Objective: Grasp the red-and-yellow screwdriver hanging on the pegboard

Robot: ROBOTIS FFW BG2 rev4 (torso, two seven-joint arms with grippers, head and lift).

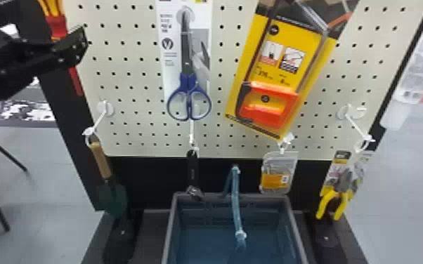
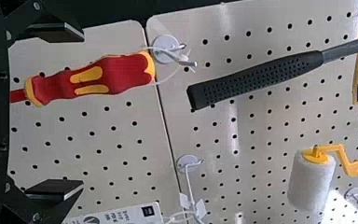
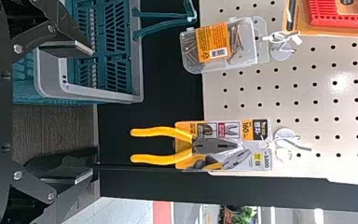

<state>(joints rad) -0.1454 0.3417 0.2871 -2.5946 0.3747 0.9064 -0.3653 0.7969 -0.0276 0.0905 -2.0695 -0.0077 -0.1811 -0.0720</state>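
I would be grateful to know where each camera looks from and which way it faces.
Head view: on the robot's head, facing forward and down at the pegboard and basket; the left arm enters from the left.
Left wrist view: on that wrist, facing the screwdriver and pegboard; the left gripper shows, open.
Right wrist view: on that wrist, facing the pliers and pegboard; the right gripper shows, open.
Shared: head and right wrist views both show the pliers and basket.
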